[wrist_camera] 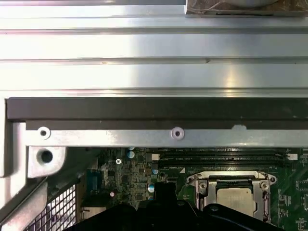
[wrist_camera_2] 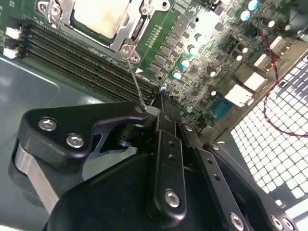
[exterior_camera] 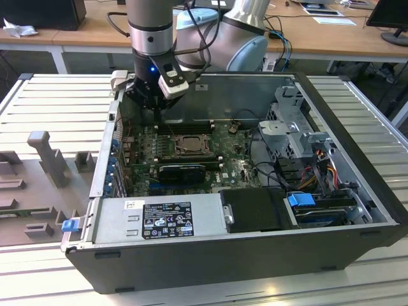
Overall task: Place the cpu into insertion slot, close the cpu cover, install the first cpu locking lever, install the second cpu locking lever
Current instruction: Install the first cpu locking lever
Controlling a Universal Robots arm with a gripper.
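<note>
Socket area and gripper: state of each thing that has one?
cpu: seated in the socket, metal top showing.
cpu cover: closed down around the cpu.
lever: thin wire standing up from the socket corner, not latched, reaching to the gripper tip.
gripper: low over the board beside the socket, at the lever's end; grip unclear.
case: side open, board exposed.
</note>
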